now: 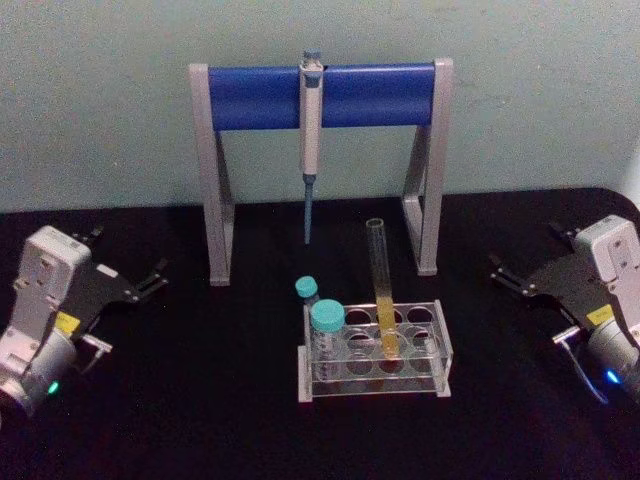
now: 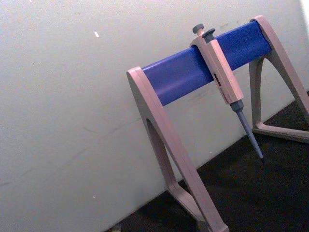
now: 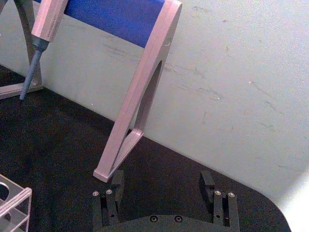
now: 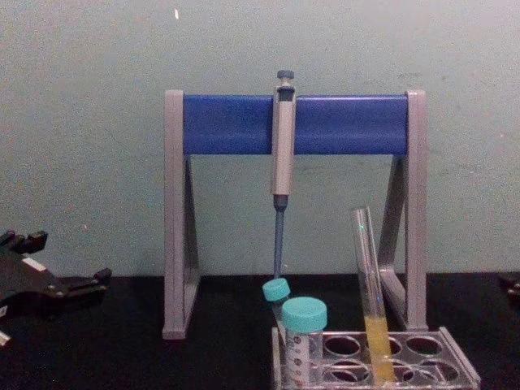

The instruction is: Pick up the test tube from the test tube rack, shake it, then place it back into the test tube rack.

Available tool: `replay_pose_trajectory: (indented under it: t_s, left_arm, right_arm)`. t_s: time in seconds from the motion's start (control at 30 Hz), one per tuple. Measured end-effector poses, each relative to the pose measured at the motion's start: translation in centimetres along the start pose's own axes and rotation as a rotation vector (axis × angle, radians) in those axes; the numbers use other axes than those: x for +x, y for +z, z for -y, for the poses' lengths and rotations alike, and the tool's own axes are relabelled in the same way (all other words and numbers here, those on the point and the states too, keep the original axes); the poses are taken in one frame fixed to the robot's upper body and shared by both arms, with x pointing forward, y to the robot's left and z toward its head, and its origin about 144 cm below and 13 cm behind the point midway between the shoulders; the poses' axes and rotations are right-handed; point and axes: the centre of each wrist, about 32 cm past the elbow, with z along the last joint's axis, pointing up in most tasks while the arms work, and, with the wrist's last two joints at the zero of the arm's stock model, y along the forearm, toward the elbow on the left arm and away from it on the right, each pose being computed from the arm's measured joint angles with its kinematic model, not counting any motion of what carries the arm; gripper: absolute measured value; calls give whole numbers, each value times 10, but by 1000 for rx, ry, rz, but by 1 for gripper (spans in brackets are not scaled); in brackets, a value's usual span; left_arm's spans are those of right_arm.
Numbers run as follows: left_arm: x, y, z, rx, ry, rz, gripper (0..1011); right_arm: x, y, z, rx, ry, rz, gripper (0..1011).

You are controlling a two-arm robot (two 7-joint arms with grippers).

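Note:
The test tube point(image 1: 381, 290) is a long clear glass tube with yellow liquid in its lower part. It stands slightly tilted in a middle hole of the low clear test tube rack point(image 1: 443, 352), far taller than the rack; the chest view shows the tube point(image 4: 370, 284) and rack point(image 4: 459, 357) from the side. My left gripper point(image 1: 128, 255) rests open at the far left of the table, well apart from the rack. My right gripper point(image 1: 527, 250) sits open at the far right, its open fingers point(image 3: 116, 182) holding nothing.
Two teal-capped tubes point(image 1: 326, 320) stand at the rack's left end. Behind the rack a grey-and-blue pipette stand point(image 1: 260, 97) holds a grey pipette point(image 1: 311, 120) with a blue tip. Black tabletop lies between each gripper and the rack. A pale wall closes the back.

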Motion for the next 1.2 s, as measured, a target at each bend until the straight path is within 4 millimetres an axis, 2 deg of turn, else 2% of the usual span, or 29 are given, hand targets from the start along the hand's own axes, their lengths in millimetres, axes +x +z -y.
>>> replay_pose_trajectory:
  t_s: [1.2]
  left_arm:
    - [0, 0, 0, 0, 0, 0, 1001]
  right_arm:
    - [0, 0, 0, 0, 0, 0, 1000]
